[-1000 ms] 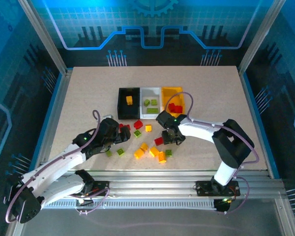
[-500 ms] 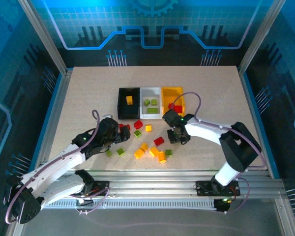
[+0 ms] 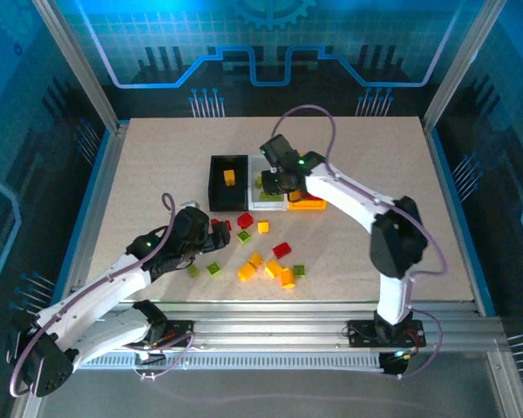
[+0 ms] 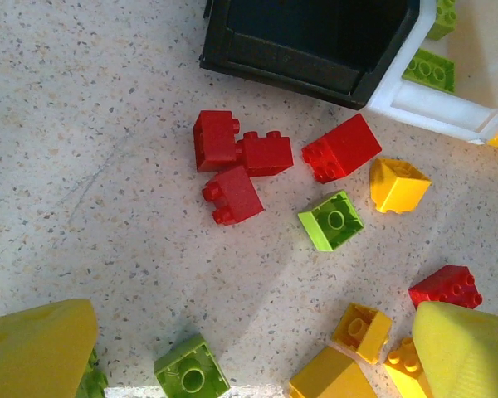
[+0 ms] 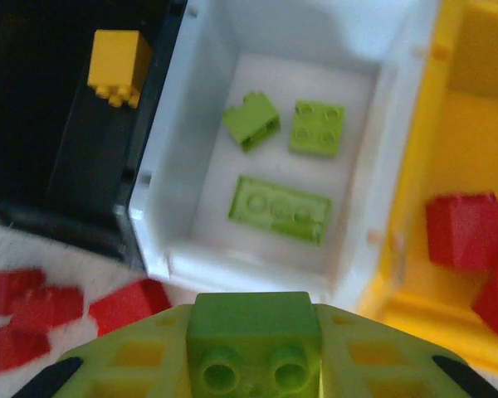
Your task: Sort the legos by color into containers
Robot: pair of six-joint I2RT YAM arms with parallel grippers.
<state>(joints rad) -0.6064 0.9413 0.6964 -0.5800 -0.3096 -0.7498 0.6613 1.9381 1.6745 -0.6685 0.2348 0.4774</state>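
1. The worktop (image 4: 91, 166) is matt and finely speckled, like grainy stone composite.
2. The legos (image 4: 235, 195) are smooth moulded plastic with a soft sheen.
3. The black bin (image 5: 66, 166), white bin (image 5: 249, 269) and yellow bin (image 5: 473, 124) look like smooth plastic.
4. The fingers (image 5: 124, 365) of the right claw (image 5: 253, 365) are matt yellow-green plastic, duller than the green lego (image 5: 253, 323) between them.
5. The rails (image 3: 270, 335) at the near edge are ribbed bare metal.

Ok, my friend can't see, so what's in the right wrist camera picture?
The right pincer holds a green lego by the white bin, which has three green legos inside. The black bin on the left holds one yellow lego, the yellow bin on the right holds red legos, and more red legos lie on the table.
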